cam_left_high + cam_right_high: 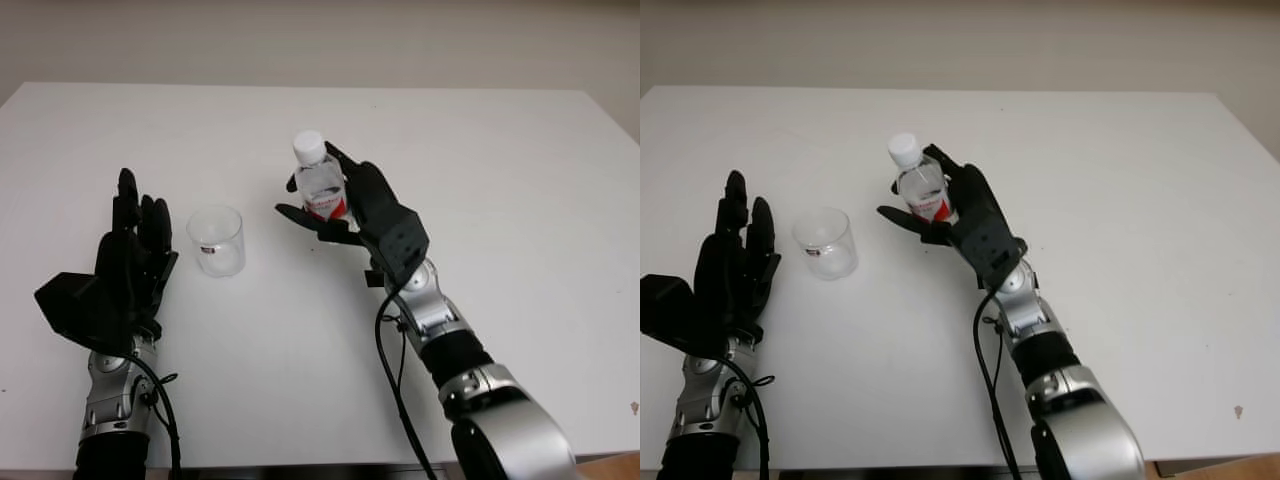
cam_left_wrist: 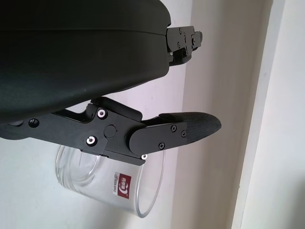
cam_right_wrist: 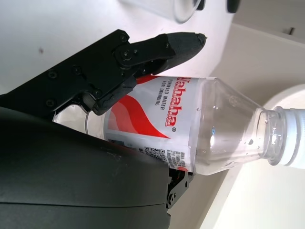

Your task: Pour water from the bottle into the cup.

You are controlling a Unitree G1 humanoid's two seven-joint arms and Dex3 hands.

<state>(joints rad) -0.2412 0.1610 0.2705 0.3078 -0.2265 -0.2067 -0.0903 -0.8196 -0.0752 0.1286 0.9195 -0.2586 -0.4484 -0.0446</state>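
Observation:
A clear water bottle (image 1: pixel 319 178) with a white cap (image 1: pixel 308 143) and a red-and-white label is held up above the middle of the white table (image 1: pixel 500 170). My right hand (image 1: pixel 318 202) is shut on it around the label, thumb on the cup side, fingers behind. In the right wrist view the bottle (image 3: pixel 209 126) lies between thumb (image 3: pixel 176 45) and palm, with water inside. An empty clear cup (image 1: pixel 217 240) stands to the left of the bottle. My left hand (image 1: pixel 138 225) is open just left of the cup, apart from it; the cup (image 2: pixel 119 186) sits beside its fingers (image 2: pixel 190 129).
The table's front edge runs close to both forearms. A black cable (image 1: pixel 390 370) hangs along the right forearm. Bare white table surface spreads to the far side and to the right.

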